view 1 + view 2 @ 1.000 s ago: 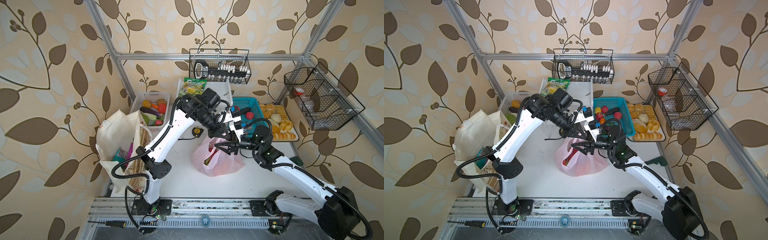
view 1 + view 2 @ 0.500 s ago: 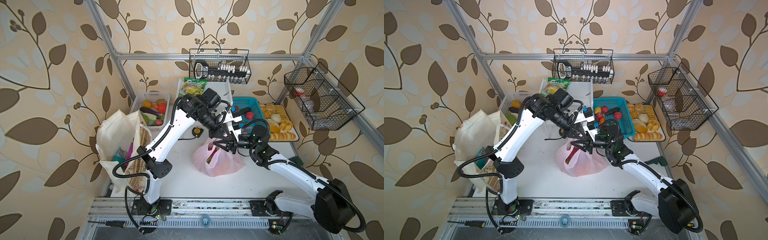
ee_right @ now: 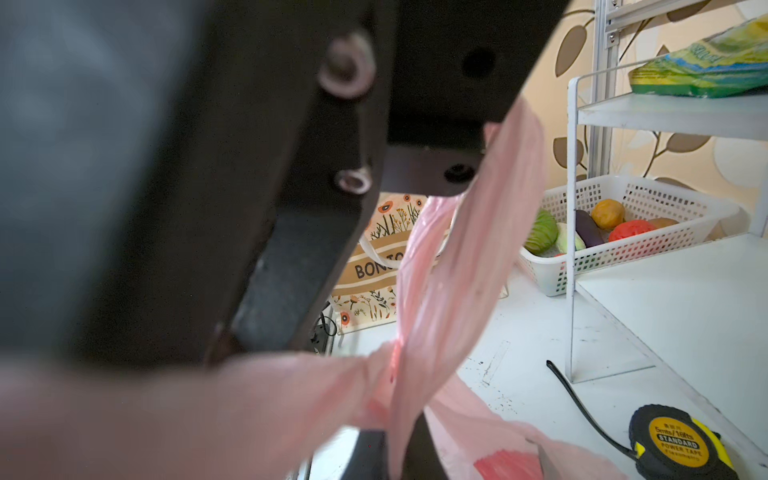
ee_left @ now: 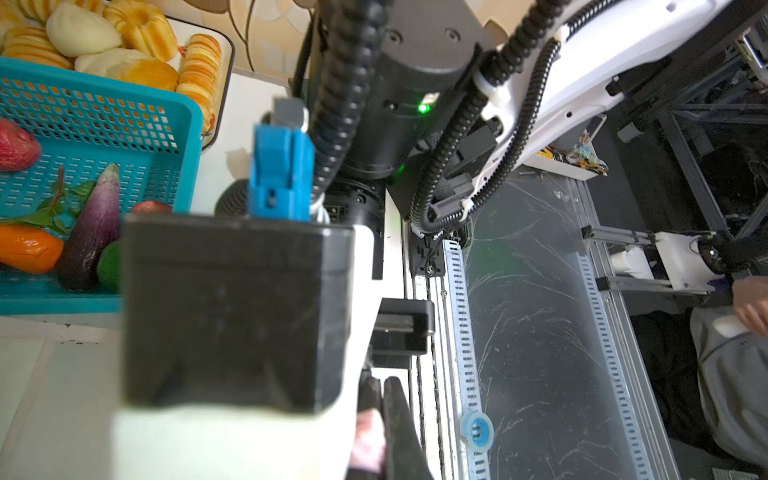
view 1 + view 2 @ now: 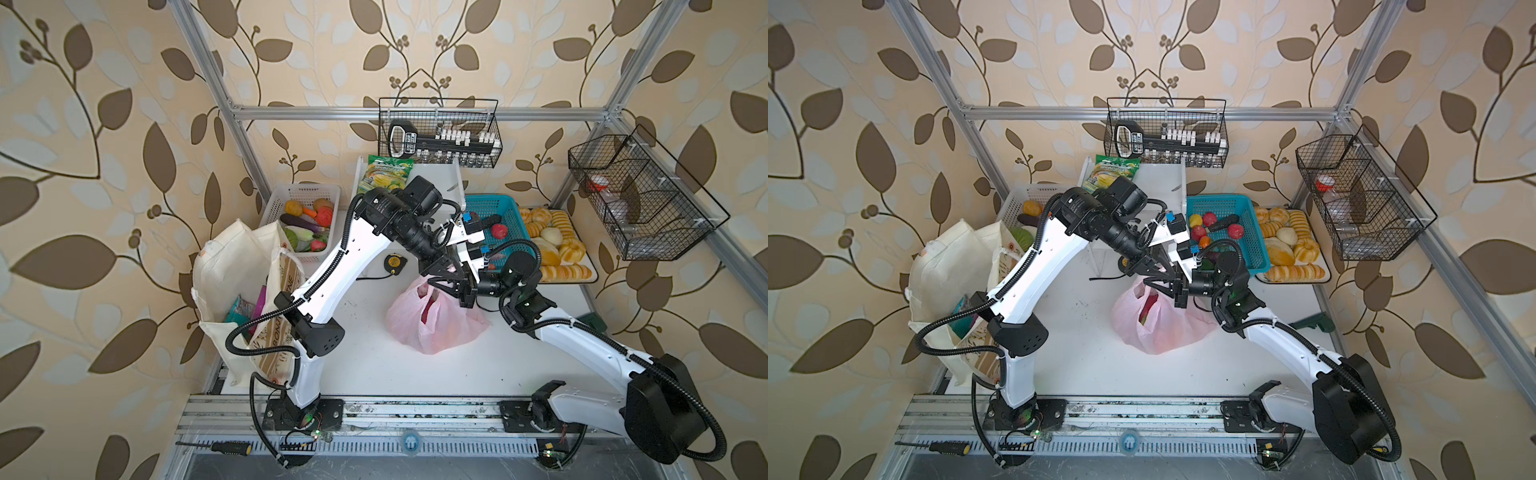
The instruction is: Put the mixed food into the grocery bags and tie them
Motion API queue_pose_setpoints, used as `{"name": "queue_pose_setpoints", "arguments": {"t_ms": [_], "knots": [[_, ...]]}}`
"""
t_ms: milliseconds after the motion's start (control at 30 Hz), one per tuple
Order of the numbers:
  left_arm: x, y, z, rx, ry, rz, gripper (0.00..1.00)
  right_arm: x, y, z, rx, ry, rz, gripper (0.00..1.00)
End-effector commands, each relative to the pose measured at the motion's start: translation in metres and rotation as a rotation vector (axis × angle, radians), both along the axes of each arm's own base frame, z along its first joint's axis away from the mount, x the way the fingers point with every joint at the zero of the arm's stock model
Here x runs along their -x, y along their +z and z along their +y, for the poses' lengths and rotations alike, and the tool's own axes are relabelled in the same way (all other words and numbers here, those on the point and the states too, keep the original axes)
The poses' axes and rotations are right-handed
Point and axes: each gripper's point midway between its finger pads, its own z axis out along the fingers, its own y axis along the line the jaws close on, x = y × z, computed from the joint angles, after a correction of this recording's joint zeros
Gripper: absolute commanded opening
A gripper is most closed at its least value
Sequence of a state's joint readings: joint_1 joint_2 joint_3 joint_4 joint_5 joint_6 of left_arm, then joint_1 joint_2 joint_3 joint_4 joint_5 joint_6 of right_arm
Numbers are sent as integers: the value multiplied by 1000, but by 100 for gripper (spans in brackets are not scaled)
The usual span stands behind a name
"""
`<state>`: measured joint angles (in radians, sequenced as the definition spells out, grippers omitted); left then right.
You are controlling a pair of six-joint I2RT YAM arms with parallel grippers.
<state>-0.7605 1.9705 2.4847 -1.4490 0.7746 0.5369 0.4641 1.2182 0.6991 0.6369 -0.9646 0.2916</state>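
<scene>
We see the pink bag [image 5: 432, 328] on the table [image 5: 374, 374], just below both grippers, its handles [image 3: 469, 249] running up to them. Our left gripper [image 5: 441, 277], angled down from the back left, is clamped on a handle. Our right gripper [image 5: 464, 291], reaching in level, is pinched on pink plastic too.

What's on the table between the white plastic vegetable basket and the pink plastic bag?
A yellow-and-black tape measure, beside the white shelf rack; a top view shows it.

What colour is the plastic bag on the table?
The bag is see-through pink, clearest in the right wrist view.
</scene>
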Motion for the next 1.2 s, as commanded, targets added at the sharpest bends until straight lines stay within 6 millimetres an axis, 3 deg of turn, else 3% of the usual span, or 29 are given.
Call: {"name": "queue_pose_setpoints", "arguments": {"t_ms": [0, 33, 67, 167, 333, 600, 667, 767, 800, 833, 867, 967, 1167], "knots": [[5, 21, 2, 55, 17, -55, 12, 1, -3, -3, -8, -7, 10, 1], [5, 22, 3, 57, 24, -58, 23, 0, -3, -3, -9, -10, 15, 0], [2, 21, 3, 57, 40, -61, 43, 0, -4, -3, -10, -14, 23, 0], [1, 29, 5, 69, 76, -79, 68, -5, -4, -4, -11, -41, 42, 0], [-3, 46, 12, 113, 169, -112, 82, -13, -7, -7, -20, -93, 76, 0], [-12, 53, 34, 188, 359, -197, 90, -14, -5, -8, -30, -110, 89, 1], [-10, 55, 36, 204, 375, -188, 91, -15, -5, -8, -30, -115, 92, 1], [-24, 60, 43, 229, 510, -190, 88, -17, -4, -10, -30, -136, 95, 1], [-22, 74, 52, 288, 553, -220, 88, -18, -3, -10, -32, -141, 93, 1], [-24, 68, 53, 315, 583, -232, 87, -18, -4, -10, -32, -143, 95, 1], [-24, 76, 55, 374, 605, -265, 87, -19, -4, -10, -33, -147, 100, 1], [-21, 72, 51, 480, 648, -400, 86, -19, -3, -10, -37, -151, 104, 1], [-34, 60, 38, 429, 685, -493, 85, -17, -2, -9, -34, -147, 98, 2]]}}
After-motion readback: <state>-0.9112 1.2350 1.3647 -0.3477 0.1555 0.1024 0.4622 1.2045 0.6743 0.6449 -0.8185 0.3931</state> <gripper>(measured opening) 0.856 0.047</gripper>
